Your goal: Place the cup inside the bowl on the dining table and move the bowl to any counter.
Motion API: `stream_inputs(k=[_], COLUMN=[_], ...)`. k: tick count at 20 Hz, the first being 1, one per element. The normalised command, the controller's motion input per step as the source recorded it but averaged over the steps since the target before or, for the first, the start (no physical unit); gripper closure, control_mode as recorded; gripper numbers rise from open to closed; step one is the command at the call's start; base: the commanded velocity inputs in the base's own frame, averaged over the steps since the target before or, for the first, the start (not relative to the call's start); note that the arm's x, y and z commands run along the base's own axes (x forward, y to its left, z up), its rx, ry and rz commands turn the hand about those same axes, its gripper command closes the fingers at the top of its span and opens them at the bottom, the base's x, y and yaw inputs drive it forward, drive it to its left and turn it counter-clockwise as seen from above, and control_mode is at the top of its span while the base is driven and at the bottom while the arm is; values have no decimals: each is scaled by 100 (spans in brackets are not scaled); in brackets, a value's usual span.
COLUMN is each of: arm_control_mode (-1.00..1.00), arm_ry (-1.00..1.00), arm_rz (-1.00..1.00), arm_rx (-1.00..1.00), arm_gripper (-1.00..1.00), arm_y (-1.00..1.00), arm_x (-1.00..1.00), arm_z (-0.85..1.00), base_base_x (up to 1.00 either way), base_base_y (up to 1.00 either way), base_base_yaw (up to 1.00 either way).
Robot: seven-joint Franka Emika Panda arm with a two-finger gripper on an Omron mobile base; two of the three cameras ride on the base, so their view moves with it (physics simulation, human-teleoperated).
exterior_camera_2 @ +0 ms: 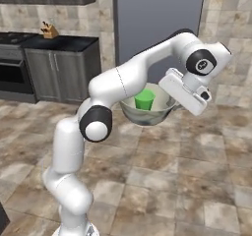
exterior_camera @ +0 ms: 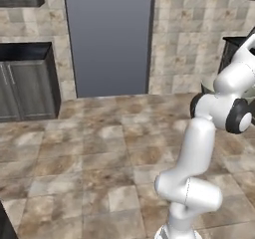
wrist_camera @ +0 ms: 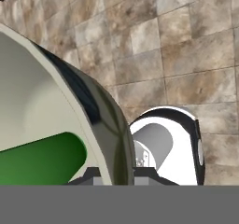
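Right at the lens in the hand view, the bowl point(wrist_camera: 51, 111) has its rim pinched between the gripper point(wrist_camera: 114, 175) fingers, one tip inside the wall, one outside. Green cup point(exterior_camera_2: 144, 99) stands inside the bowl point(exterior_camera_2: 147, 114), carried in the air above the tiled floor point(exterior_camera_2: 197, 181). Grey cabinets point(exterior_camera_2: 59, 73) sit at ten o'clock in the right base view.

A tall flat grey-blue panel point(exterior_camera: 108, 39) stands against the beige tiled wall point(exterior_camera: 184, 34). Mottled brown stone tiles cover the floor point(exterior_camera: 89, 158). A wooden knife block point(exterior_camera_2: 49, 31) sits on a dark worktop over grey cabinet doors point(exterior_camera_2: 64, 75), beside a black oven point(exterior_camera_2: 12, 80).
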Motion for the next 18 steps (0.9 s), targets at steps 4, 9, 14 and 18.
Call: stream_inputs(k=[4,9,14,18], arm_control_mode=[100,100,100,100], arm_ry=[0,0,0,0], arm_rz=[0,0,0,0], arm_rx=[0,0,0,0], arm_gripper=[100,100,100,100], arm_y=[0,0,0,0], arm_x=[0,0,0,0], arm_z=[0,0,0,0], base_base_x=[100,100,100,100], base_base_y=[0,0,0,-2], base_base_yaw=[0,0,-3,-7])
